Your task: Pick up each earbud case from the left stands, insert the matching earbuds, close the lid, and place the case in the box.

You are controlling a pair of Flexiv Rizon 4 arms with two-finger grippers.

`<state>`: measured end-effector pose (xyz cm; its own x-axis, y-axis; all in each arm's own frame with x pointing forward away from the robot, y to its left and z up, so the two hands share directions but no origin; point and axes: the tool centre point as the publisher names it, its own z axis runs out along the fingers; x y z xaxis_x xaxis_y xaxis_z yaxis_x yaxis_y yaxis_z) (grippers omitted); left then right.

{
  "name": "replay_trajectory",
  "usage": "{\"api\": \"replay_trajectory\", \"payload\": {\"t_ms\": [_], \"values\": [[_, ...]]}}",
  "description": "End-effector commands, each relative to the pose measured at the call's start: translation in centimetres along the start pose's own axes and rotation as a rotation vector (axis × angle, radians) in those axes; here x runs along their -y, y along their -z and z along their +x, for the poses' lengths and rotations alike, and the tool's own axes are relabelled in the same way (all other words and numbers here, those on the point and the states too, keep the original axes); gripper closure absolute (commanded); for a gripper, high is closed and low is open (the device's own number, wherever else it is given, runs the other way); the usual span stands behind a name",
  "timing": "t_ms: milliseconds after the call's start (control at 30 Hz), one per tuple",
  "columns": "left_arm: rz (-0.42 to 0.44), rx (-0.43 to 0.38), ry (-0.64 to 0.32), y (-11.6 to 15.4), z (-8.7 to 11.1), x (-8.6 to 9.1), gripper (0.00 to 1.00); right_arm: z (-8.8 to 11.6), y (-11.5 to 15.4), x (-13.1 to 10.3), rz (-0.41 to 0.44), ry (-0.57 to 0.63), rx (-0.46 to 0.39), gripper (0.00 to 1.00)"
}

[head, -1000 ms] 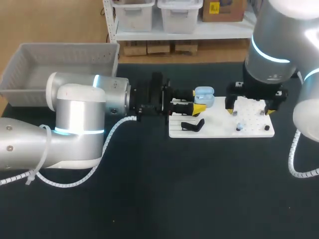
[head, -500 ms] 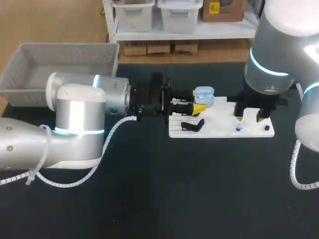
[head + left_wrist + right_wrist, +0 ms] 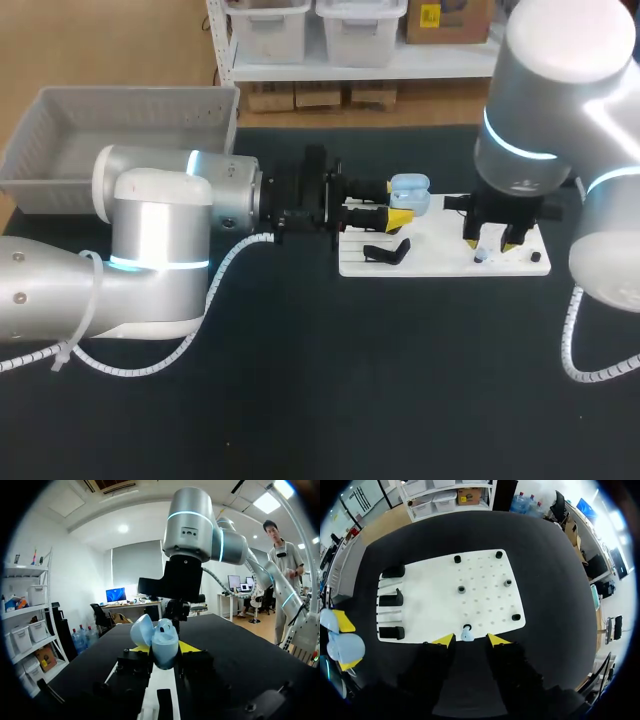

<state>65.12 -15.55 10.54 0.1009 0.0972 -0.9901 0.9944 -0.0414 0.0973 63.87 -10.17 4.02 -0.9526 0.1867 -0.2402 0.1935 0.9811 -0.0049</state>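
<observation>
One earbud case (image 3: 409,191) shows, pale blue, smooth and rounded, with its lid swung open so the two halves stand apart like a shell. It is off the table (image 3: 400,390), clamped from two sides between the yellow-tipped fingers of the left gripper (image 3: 165,648), which holds it level over the left end of a white board (image 3: 435,605). In the left wrist view the open lid leans to one side of the body; what lies inside the case cannot be made out. One small earbud (image 3: 466,635), pale blue like the case, sits at the near edge of the board, by a little dark ring. The right gripper (image 3: 471,640) hangs straight above it with its fingers apart, one yellow tip on each side of the earbud and neither plainly touching it. Three black stands (image 3: 391,599) line the board's left side in a column, none of them bearing a case. Five small round black holders (image 3: 461,589) are spread over the board's dotted right part, well apart from one another. One grey box (image 3: 130,95) with slotted walls stands at the table's far left corner, well apart from the board, behind the left arm.
</observation>
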Motion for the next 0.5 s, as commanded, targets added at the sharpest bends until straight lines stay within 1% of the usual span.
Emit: {"api": "replay_trajectory", "payload": {"t_ms": [33,200,500], "values": [[-0.008,0.003,-0.004,0.0,0.1,0.2,1.00,0.1,-0.7,-0.1,-0.004,-0.013,0.006,0.62],[-0.008,0.003,-0.004,0.0,0.1,0.2,1.00,0.4,-1.4,0.0,-0.004,-0.030,0.000,0.65],[-0.008,0.003,-0.004,0.0,0.1,0.2,1.00,0.5,-2.0,0.0,-0.010,-0.053,-0.006,0.66]]}}
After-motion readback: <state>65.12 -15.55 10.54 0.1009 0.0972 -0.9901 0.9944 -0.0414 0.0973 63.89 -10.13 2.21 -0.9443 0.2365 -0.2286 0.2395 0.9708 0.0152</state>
